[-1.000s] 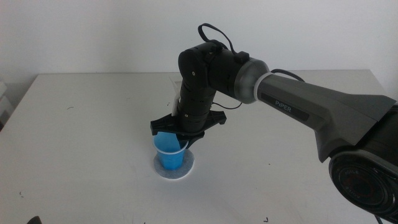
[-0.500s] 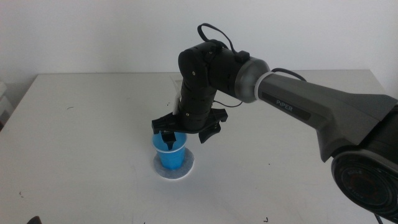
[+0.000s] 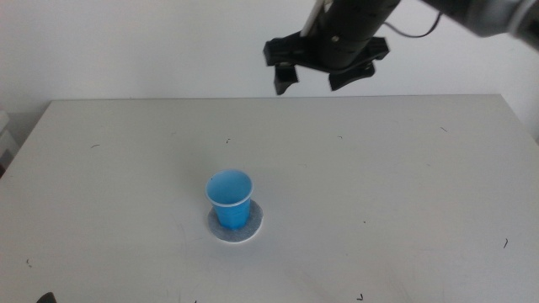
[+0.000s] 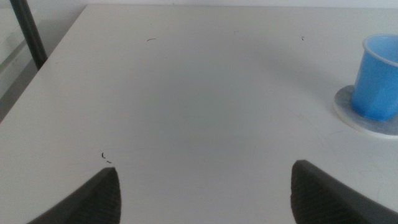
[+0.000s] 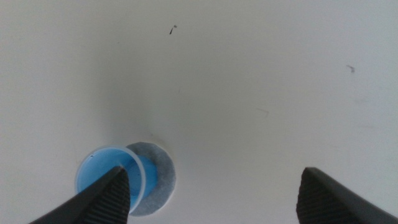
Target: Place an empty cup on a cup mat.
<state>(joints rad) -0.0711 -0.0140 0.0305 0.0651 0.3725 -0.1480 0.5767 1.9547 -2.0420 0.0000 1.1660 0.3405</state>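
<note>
Middle view: cup (image 3: 230, 199) upright on cup mat (image 3: 252, 225) (empty); right gripper (image 3: 324, 74) high above.

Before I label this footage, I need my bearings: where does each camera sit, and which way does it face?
Middle view: high in front, looking forward and down at the table; the right gripper hangs open above the far edge.
Left wrist view: low, skimming across the table; its left gripper is open.
Right wrist view: high up, looking straight down between its own jaws.
All three share the cup standing upright on the cup mat.
</note>
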